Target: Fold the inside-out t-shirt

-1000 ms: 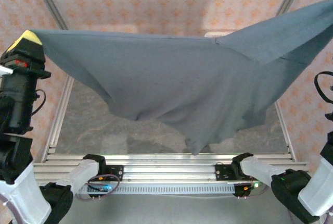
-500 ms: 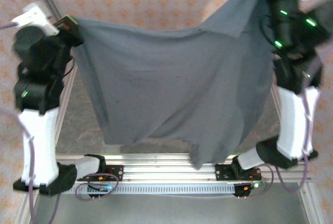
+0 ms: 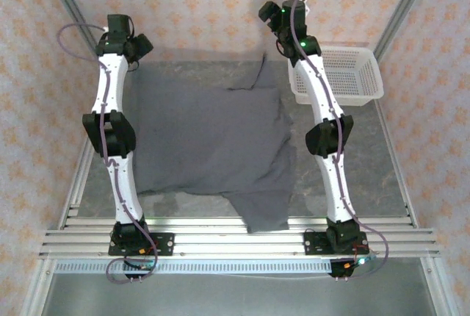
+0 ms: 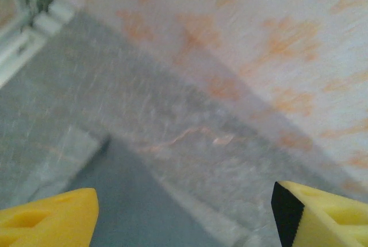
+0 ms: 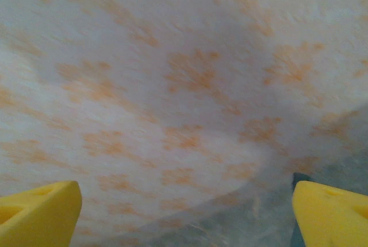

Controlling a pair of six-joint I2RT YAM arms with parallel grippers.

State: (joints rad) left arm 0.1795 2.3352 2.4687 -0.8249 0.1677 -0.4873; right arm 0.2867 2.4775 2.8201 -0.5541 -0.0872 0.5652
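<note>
The inside-out t-shirt (image 3: 209, 139) lies spread on the grey table, dark slate-grey and wrinkled, with one part hanging over the near rail. My left gripper (image 3: 120, 29) is at the far left, just beyond the shirt's far left corner. In the left wrist view that gripper (image 4: 185, 204) is open, its yellow fingers (image 4: 52, 218) wide apart with nothing between them, and a corner of the t-shirt (image 4: 129, 212) lies below. My right gripper (image 3: 275, 13) is past the shirt's far right corner. In the right wrist view it (image 5: 186, 201) stands open and empty, facing the patterned wall.
A white mesh basket (image 3: 363, 73) stands at the far right of the table, beside the right arm. Patterned walls close the far side and both flanks. Aluminium rails (image 3: 235, 239) run along the near edge by the arm bases.
Both grippers have opened and let go of the t-shirt, which hung stretched between them and now lies flat on the table. Both arms have reached out to the far end.
</note>
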